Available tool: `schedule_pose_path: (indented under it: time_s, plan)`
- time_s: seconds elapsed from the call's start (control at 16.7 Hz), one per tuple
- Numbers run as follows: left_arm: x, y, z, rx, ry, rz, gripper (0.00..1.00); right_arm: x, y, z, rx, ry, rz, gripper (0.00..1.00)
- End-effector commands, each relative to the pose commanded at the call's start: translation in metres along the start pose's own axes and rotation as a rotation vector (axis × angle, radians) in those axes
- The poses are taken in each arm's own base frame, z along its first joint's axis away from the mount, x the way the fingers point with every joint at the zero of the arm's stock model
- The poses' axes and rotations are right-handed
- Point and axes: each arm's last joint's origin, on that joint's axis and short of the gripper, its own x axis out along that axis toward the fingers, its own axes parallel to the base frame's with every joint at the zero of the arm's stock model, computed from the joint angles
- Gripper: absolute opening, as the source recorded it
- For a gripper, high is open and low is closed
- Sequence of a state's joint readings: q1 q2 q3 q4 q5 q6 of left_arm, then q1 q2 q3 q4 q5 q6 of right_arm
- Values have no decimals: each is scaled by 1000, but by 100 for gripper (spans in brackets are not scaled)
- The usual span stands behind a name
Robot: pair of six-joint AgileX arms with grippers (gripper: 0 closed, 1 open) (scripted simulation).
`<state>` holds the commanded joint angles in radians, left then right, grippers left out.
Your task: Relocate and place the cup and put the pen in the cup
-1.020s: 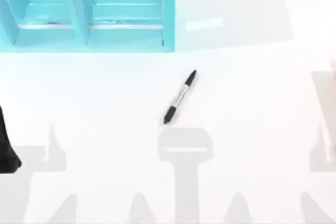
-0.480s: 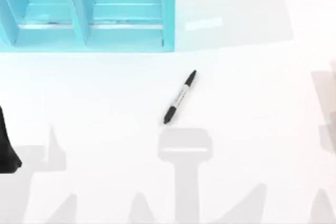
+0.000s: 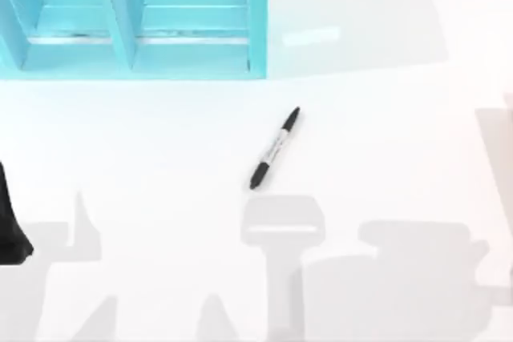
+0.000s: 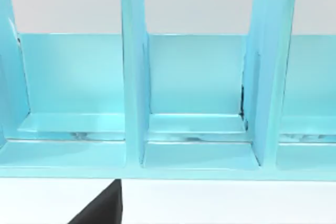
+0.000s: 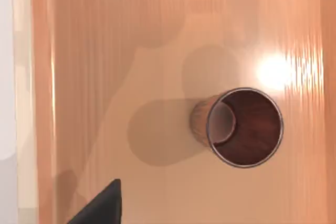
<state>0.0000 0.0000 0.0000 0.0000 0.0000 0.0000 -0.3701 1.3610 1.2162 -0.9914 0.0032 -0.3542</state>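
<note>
Only the shadows at the tabletop's [image 3: 160, 142] right have shifted; pen [image 3: 275, 148] and cup [image 5: 239, 127] seem untouched, jaws' state untellable.

overhead table view, wrist cameras close

You see a brightly lit, washed-out white table [image 3: 160, 142] crossed by soft grey shadows along its near edge. Beside the cup [image 5: 239, 127], a round glare spot shines on glossy wood [image 5: 105, 51].
</note>
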Motion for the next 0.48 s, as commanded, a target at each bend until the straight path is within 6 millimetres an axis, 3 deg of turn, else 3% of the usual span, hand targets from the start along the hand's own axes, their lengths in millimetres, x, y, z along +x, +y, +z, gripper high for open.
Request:
schedule_pose_path:
  time_s: [0.24,0.48]
  plan:
    - [0,0,0,0,0,0,100,36,-40,37,-4,244,77,100]
    - [0,0,0,0,0,0,100,65,-65,50,-3,385,144,100]
